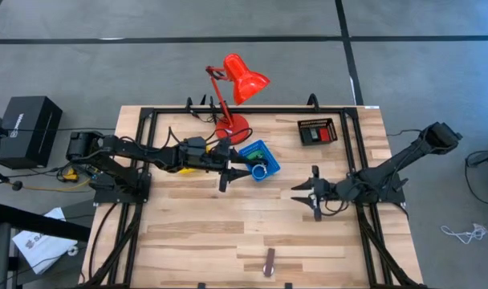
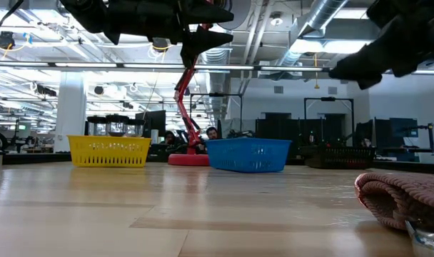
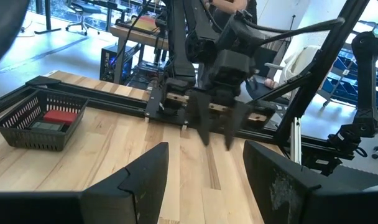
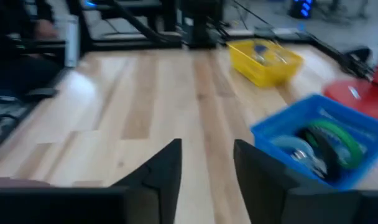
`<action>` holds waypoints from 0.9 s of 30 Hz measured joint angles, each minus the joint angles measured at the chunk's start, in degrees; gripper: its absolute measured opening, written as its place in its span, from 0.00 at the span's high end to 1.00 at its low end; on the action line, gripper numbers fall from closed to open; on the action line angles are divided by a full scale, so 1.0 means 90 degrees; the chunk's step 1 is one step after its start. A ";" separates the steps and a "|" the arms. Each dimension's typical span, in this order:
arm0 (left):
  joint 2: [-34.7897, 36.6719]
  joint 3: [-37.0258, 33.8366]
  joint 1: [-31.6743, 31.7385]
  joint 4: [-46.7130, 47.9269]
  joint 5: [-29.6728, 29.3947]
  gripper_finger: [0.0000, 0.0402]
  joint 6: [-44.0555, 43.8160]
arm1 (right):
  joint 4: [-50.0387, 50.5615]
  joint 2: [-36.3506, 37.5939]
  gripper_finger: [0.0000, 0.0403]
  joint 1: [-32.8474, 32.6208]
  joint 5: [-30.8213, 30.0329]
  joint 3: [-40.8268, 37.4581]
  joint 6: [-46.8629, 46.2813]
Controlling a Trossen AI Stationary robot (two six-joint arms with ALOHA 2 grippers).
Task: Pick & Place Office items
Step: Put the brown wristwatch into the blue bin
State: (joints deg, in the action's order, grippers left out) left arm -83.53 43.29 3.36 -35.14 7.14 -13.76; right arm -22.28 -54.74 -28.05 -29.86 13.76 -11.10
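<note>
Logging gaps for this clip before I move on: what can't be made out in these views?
- Yellow tray: in the high view the left arm covers it; the right wrist view blurs its contents.
- Blue tray: contents blurred in the right wrist view, behind its wall in the low view.
- Brown-silver bar: too small in the high view; cut by the low view's edge.

Open tabletop is left between the two arms. Passage at the far side is obstructed by the lamp, blue tray and black tray.
</note>
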 joint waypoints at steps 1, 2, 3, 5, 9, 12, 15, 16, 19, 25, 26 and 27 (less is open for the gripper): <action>0.0000 0.0000 0.0000 0.0000 0.0000 0.49 0.0000 | -0.0113 0.0000 0.65 0.0000 0.0100 0.0000 0.0120; 0.0000 0.0000 0.0000 -0.0008 0.0000 0.49 0.0000 | -0.0201 0.0000 0.63 -0.0001 0.0165 0.0000 0.0220; 0.0000 0.0000 0.0000 -0.0014 0.0000 0.49 0.0000 | -0.0246 0.0000 0.61 -0.0001 0.0169 0.0000 0.0273; 0.0000 0.0000 0.0000 -0.0017 0.0000 0.49 0.0000 | -0.0265 0.0000 0.57 0.0008 0.0169 0.0000 0.0283; 0.0000 0.0000 0.0000 -0.0033 0.0000 0.49 0.0000 | -0.0455 -0.0225 0.51 0.0047 0.0350 0.0000 0.0287; 0.0000 0.0000 0.0000 -0.0080 0.0000 0.49 0.0000 | -0.0643 -0.0594 0.48 0.0056 0.0660 0.0116 0.0342; 0.0000 0.0001 -0.0002 -0.0135 0.0000 0.49 -0.0002 | -0.0624 -0.1051 0.47 0.0011 0.0704 0.0387 0.0673; 0.0000 0.0000 -0.0008 -0.0138 0.0000 0.49 -0.0002 | -0.0624 -0.1206 0.47 -0.0013 0.0720 0.0509 0.0807; 0.0000 0.0000 -0.0010 -0.0146 0.0000 0.49 -0.0002 | -0.0588 -0.1602 0.47 -0.0090 0.0853 0.0873 0.1233; 0.0000 0.0000 -0.0010 -0.0151 0.0000 0.49 -0.0002 | 0.0171 -0.2184 0.47 -0.0146 0.1380 0.1502 0.1183; 0.0000 0.0000 -0.0010 -0.0150 0.0000 0.49 -0.0002 | 0.0248 -0.2292 0.47 -0.0146 0.1466 0.1597 0.1038; 0.0000 0.0000 -0.0010 -0.0148 0.0000 0.49 -0.0002 | 0.0312 -0.2380 0.47 -0.0151 0.1579 0.1662 0.0899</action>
State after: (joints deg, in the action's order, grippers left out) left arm -83.53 43.29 3.27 -36.47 7.14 -13.78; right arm -19.47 -76.16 -29.41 -15.65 28.72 -3.01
